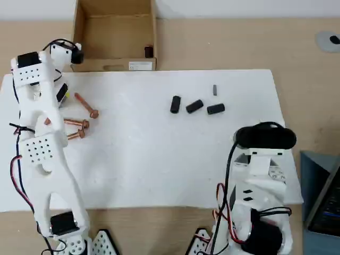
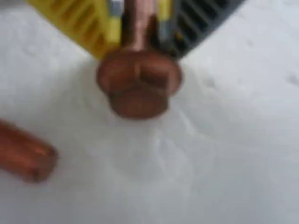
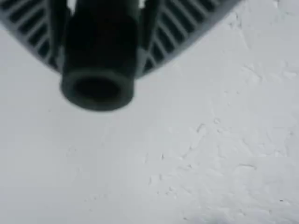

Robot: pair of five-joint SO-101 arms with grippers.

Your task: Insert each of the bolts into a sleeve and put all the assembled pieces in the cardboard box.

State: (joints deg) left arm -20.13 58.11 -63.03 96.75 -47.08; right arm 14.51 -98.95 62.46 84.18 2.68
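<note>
My left gripper is shut on a copper bolt, its hex head pointing out just above the white mat; a second bolt lies close by. From above, the left gripper stands at the mat's left side beside three loose bolts. My right gripper is shut on a black sleeve, open end outward, low over the mat. Three more sleeves lie in a row at mid-right. The cardboard box sits at the back left with one dark piece inside.
The right arm hangs over the mat's front right part. A small grey pin lies behind the sleeves. The white mat is bare across its middle. A laptop edge is at the far right.
</note>
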